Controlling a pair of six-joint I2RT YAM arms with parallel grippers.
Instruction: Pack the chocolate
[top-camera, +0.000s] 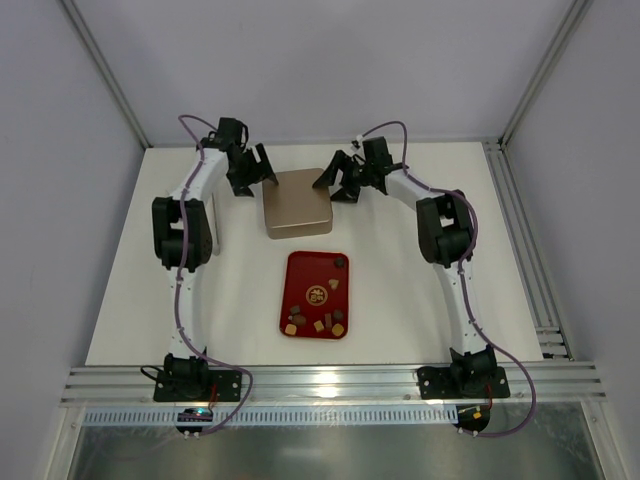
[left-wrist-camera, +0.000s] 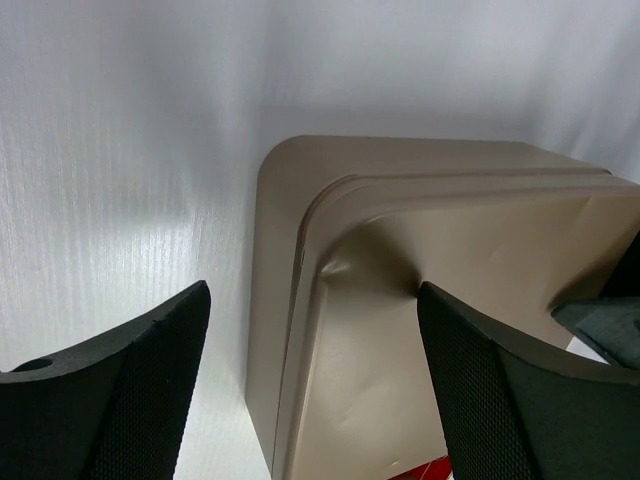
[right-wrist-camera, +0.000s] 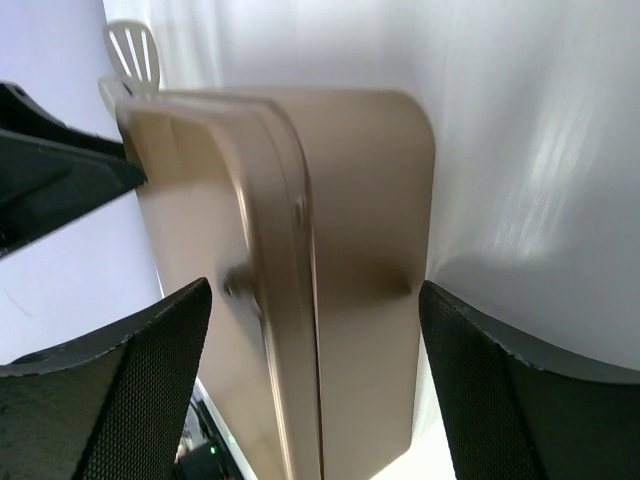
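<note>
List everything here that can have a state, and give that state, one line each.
tin: closed, lid on, resting flat on the table.
red tray: flat on the table, holding sweets.
chocolate: loose on the tray, not yet packed.
left gripper: open, at the tin's left side.
right gripper: open, at the tin's right side.

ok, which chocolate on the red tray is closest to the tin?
The dark round chocolate, alone in the red tray's far right corner; the others lie mid-tray or along its near edge.
</note>
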